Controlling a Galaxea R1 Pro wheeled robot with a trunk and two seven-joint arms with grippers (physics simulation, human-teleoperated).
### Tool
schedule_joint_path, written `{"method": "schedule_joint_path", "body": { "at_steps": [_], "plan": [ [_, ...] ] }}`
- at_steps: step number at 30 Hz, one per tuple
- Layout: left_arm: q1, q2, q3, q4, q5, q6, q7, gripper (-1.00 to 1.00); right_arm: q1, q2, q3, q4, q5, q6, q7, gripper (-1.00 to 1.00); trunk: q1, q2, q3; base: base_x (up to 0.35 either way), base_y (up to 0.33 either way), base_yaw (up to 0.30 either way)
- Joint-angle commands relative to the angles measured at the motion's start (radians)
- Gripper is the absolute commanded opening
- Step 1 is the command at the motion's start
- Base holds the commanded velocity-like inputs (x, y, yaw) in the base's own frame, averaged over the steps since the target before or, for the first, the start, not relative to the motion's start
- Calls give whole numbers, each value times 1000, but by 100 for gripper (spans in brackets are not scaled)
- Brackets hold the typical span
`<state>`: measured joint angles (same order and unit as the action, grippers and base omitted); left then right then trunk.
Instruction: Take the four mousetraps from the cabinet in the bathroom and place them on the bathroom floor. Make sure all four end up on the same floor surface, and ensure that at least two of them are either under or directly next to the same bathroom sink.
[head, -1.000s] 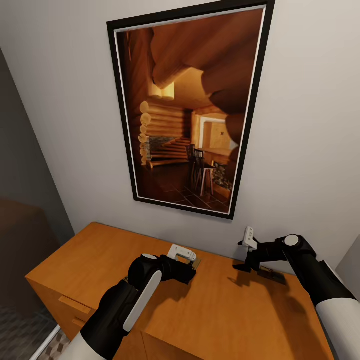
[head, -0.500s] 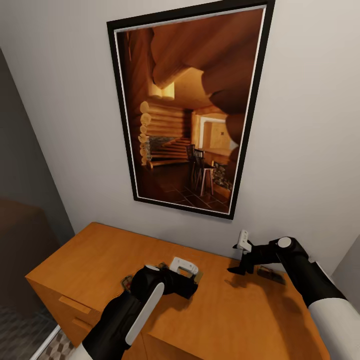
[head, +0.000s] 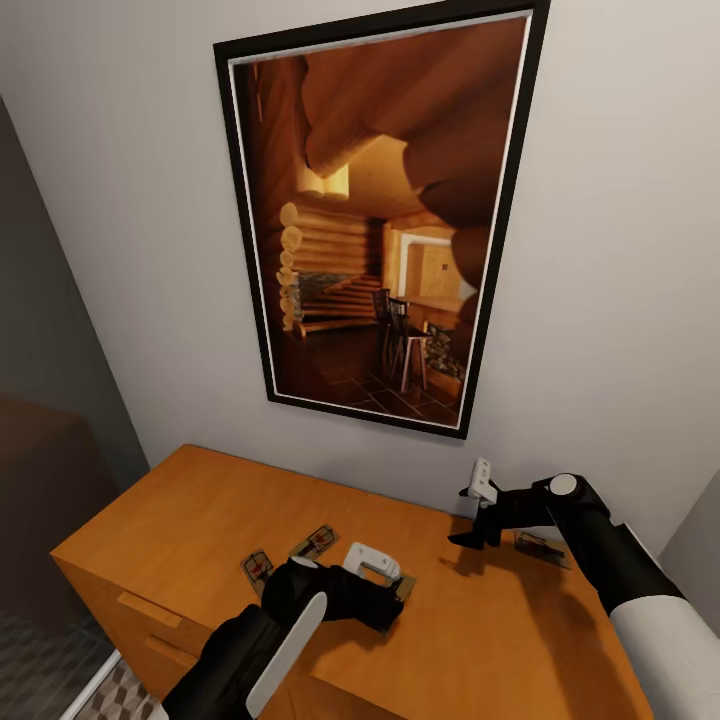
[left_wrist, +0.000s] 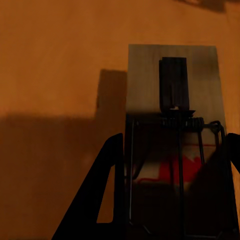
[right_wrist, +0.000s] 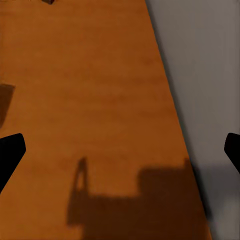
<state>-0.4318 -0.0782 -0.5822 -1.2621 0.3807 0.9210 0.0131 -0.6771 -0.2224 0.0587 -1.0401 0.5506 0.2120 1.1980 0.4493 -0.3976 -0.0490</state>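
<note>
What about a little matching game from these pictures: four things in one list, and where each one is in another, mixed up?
Things:
1. pair of mousetraps
2. single mousetrap
3. framed picture
4. left gripper

Places:
A. hanging on the wall above the cabinet
B. holding a third mousetrap mid-cabinet
C. side by side toward the cabinet's left front
D. under the right arm, near the wall

Pairs: 1-C, 2-D, 3-A, 4-B
</note>
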Motion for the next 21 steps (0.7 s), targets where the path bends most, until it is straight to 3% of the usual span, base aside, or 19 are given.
{"method": "schedule_joint_path", "body": {
  "at_steps": [1, 7, 13, 19, 20, 21],
  "plan": [
    [-1, 2, 6, 5, 8, -2, -4, -100, -1, -1, 2, -2, 1, 10, 3, 100, 1, -2, -2, 0, 0, 0],
    [-1, 27, 40, 39, 43, -35, -39, -100, -1, 0, 2, -1, 1, 10, 3, 100, 1, -2, -2, 0, 0, 0],
    [-1, 37, 72, 62, 37, -34, -73, -100, -1, 0, 2, -1, 2, 10, 3, 100, 1, -2, -2, 0, 0, 0],
    [-1, 40, 41, 28, 32, -6, -85, -100, -1, 0, 1, -1, 2, 10, 3, 100, 1, -2, -2, 0, 0, 0],
    [-1, 39, 29, -38, 33, -5, -25, -100, -1, 0, 1, -1, 2, 10, 2, 100, 1, -2, -2, 0, 0, 0],
    [-1, 39, 28, -44, 33, -5, -12, -100, -1, 0, 1, -1, 2, 10, 2, 100, 1, -2, -2, 0, 0, 0]
  ]
}}
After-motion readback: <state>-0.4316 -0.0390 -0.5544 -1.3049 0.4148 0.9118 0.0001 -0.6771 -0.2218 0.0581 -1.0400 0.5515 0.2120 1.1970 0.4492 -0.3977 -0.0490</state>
